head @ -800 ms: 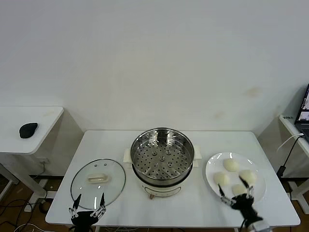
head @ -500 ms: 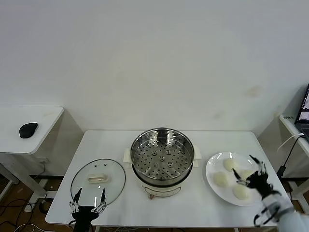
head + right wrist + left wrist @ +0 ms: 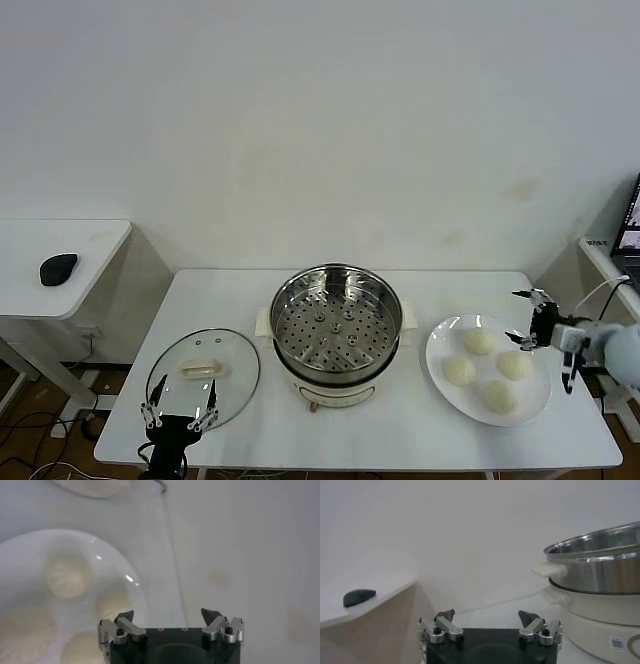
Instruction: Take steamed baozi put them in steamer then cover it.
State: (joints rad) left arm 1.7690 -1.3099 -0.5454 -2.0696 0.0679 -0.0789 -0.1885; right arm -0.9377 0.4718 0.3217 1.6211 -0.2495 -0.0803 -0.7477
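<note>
Four steamed baozi (image 3: 480,341) are sitting on the plate (image 3: 436,352), steamer (image 3: 337,320) empty, cover (image 3: 203,378) lying on the desk (image 3: 410,440). Right end effector (image 3: 531,319) is hovering wide open beside them, left end effector (image 3: 180,412) idling open, both empty.

You have a white table (image 3: 420,440) carrying three things: the glass cover (image 3: 203,377) lies flat near its front-left corner, the steamer (image 3: 337,332) stands at the middle, and a white plate (image 3: 535,400) rests toward the right edge.

Steamer (image 3: 600,575) cut by left wrist frame edge; in right wrist view, steamed baozi (image 3: 67,577) blurred, plate (image 3: 30,550) cropped.
</note>
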